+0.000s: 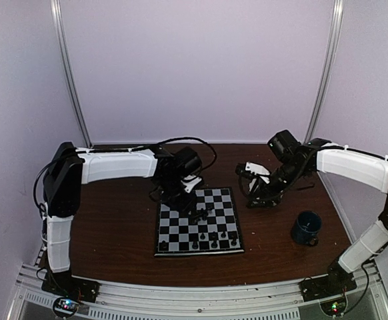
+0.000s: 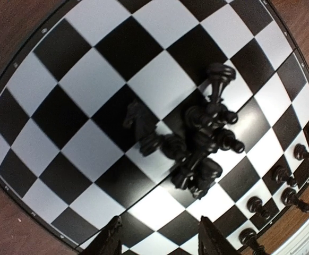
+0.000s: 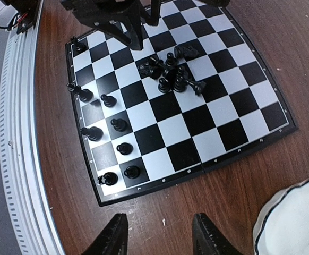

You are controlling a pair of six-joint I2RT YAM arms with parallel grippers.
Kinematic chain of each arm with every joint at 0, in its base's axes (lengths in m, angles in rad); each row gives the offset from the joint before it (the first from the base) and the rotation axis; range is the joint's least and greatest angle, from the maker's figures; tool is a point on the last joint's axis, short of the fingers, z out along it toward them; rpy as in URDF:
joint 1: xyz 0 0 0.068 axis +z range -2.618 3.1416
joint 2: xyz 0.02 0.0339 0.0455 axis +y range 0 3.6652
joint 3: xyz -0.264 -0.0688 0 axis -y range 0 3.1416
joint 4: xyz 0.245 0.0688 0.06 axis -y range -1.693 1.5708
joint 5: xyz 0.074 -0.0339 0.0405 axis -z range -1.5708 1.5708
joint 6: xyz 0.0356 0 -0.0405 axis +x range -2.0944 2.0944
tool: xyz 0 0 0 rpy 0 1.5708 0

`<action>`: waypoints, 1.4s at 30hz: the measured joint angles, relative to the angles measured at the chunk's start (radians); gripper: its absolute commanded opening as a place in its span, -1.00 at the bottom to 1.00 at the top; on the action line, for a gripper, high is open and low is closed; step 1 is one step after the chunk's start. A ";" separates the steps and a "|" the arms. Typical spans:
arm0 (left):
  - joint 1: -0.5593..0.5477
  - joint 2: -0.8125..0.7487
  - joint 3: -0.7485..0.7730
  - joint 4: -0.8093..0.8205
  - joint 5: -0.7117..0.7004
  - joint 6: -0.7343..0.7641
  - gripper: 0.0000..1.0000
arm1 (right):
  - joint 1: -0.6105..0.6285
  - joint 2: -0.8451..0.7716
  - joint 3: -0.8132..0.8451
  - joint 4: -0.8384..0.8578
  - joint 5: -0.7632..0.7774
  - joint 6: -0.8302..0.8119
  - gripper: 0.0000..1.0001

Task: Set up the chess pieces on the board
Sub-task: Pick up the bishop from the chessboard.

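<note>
- The board (image 1: 174,230) is chequered in black and pale grey-white, framed by a thin dark rim.
- The chess pieces (image 3: 170,71) on it are glossy black, nearly lost against the black squares.
- The bench (image 1: 114,233) under the board is dark reddish-brown with a wood grain.
- The mug (image 1: 307,227) to the right of the board is dark blue.
- The bowl (image 3: 295,223) off the board's corner is white with a thin dark line along its edge.
- The left arm (image 1: 117,165) and right arm (image 1: 354,167) flanking the board have white shells and black joints. The left gripper (image 2: 160,228) and right gripper (image 3: 160,226) are black.
- The rail (image 3: 22,159) along the board's near side is ribbed silver-grey.
</note>
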 measured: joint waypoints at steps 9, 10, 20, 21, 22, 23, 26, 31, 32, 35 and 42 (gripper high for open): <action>0.075 -0.278 -0.300 0.200 0.008 -0.084 -0.01 | 0.130 0.294 0.280 -0.060 0.088 -0.091 -0.14; 0.078 -0.298 -0.314 0.220 0.009 -0.091 -0.01 | 0.134 0.330 0.320 -0.066 0.098 -0.099 -0.10; 0.078 -0.382 -0.422 0.343 0.006 -0.132 -0.01 | 0.168 0.556 0.529 -0.138 0.217 -0.245 0.09; 0.078 -0.392 -0.431 0.347 0.002 -0.133 -0.01 | 0.171 0.576 0.548 -0.142 0.227 -0.253 0.09; 0.078 -0.400 -0.436 0.349 -0.002 -0.135 -0.01 | 0.173 0.591 0.563 -0.147 0.233 -0.259 0.10; 0.078 -0.410 -0.439 0.351 -0.005 -0.136 -0.01 | 0.175 0.613 0.587 -0.155 0.241 -0.266 0.11; 0.078 -0.433 -0.444 0.359 -0.011 -0.137 -0.01 | 0.186 0.666 0.639 -0.164 0.257 -0.281 0.12; 0.079 -0.448 -0.456 0.374 -0.017 -0.138 -0.01 | 0.204 0.707 0.655 -0.177 0.284 -0.306 0.11; 0.079 -0.448 -0.459 0.375 -0.018 -0.138 -0.01 | 0.206 0.712 0.656 -0.179 0.286 -0.309 0.10; 0.079 -0.449 -0.471 0.374 -0.024 -0.141 -0.01 | 0.207 0.726 0.657 -0.181 0.291 -0.322 0.08; 0.079 -0.457 -0.484 0.375 -0.029 -0.146 -0.02 | 0.208 0.738 0.665 -0.183 0.270 -0.339 -0.06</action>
